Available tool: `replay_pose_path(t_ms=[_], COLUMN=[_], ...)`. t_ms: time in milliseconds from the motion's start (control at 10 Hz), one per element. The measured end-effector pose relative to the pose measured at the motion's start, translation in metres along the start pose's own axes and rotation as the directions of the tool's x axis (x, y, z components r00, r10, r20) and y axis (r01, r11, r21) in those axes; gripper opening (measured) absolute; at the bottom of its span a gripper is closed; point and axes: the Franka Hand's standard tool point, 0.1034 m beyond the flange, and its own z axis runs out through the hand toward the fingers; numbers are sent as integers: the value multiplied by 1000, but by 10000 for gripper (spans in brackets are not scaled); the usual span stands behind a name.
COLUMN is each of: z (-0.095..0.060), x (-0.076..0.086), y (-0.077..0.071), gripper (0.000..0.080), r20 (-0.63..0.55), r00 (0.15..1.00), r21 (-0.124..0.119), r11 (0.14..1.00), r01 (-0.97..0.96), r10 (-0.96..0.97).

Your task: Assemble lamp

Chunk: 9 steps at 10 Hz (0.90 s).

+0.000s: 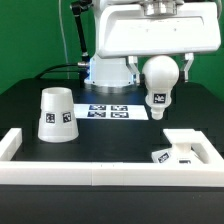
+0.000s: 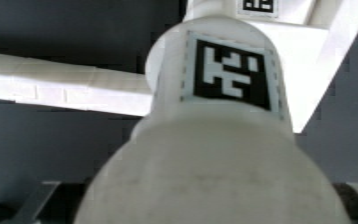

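Observation:
My gripper (image 1: 160, 66) is shut on the white bulb (image 1: 159, 84), clasping its ball head, with the marker-tagged stem hanging down. The bulb is held in the air above the table, a little to the exterior view's left of the flat square base (image 1: 186, 147). The base lies by the rail's corner at the exterior view's right. The tapered shade (image 1: 55, 115) stands on the table at the exterior view's left. In the wrist view the bulb (image 2: 211, 130) fills the middle between my dark fingers (image 2: 30, 205). The base's edge (image 2: 265, 8) shows beyond the stem's tip.
The white border rail (image 1: 90, 176) runs along the front and up both sides (image 2: 60, 85). The marker board (image 1: 110, 112) lies flat at the table's middle back. The robot's white base (image 1: 105, 70) stands behind it.

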Motion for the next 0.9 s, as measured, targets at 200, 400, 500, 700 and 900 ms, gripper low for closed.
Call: replay_pose_path(t_ms=[200,400,500,700,900], z=[3,5,7,8,8], x=[-7,1,5,9,9], y=[2,-13,-19,-28,-28], gripper=[578,578,578,578,578], r20=[-47,-71,-83,-100,-99], r00=[999,997,995,991,991], r21=[-21,-17,-17,-19,-19], r11=[1000,999,999,996,996], r01=[5,30,47,87,86], r10=[-6,-31,-49,-88,-88])
